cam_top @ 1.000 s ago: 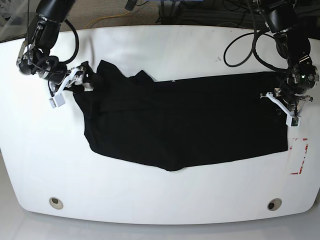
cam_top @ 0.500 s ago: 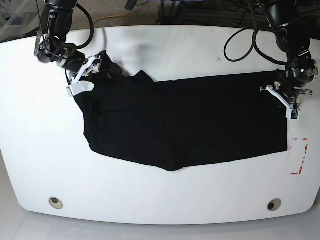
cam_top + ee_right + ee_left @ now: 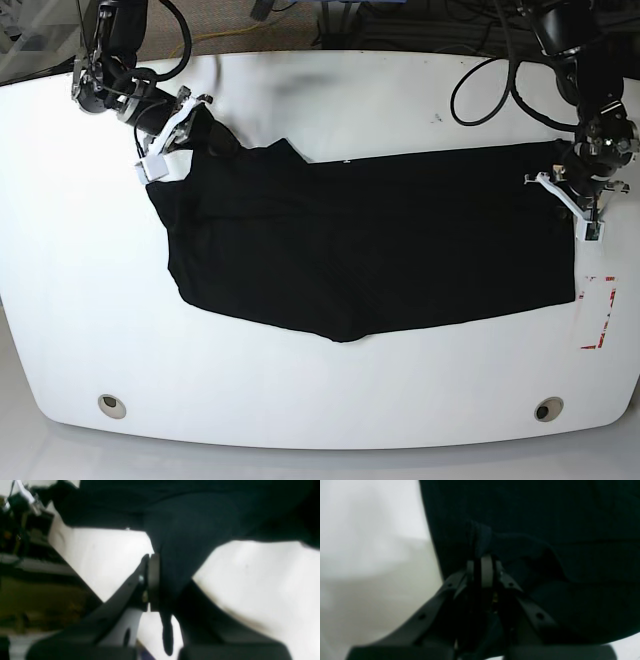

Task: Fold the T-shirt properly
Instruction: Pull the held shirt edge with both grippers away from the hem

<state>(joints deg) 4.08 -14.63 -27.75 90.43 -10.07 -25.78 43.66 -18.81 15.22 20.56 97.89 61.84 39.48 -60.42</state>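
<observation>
Lying across the middle of a glossy white tabletop (image 3: 320, 90) with rounded corners: the T-shirt (image 3: 370, 245), plain black, soft, matte, spread as a broad flat band with a wavy lower hem that dips to a rounded point near the centre. At far left of the base view, bunched into a raised peak at the upper corner, pulled up off the surface and pinched by the right gripper (image 3: 178, 128), white-fingered on a black jointed arm. In the right wrist view, jaws closed on a twisted rope of the dark cloth (image 3: 175, 562), one pale finger (image 3: 153, 580) pressed flat against it, a loose tail hanging below, bright table beneath. Toward the middle, faint creases and a small notch along the upper edge; fabric otherwise smooth and lightless. Near the table's front edge, two round metal-rimmed holes (image 3: 112, 405), one at each end. At far right, the straight side edge of the shirt held by the left gripper (image 3: 580, 205), also white-fingered. In the left wrist view, jaws shut tight on a small puckered fold of the shirt (image 3: 480, 540), grey pads (image 3: 486, 571) meeting on it, weave blurred. Just below, red-and-white tape markings (image 3: 598, 315) on the table, just beside the shirt's lower right corner.
</observation>
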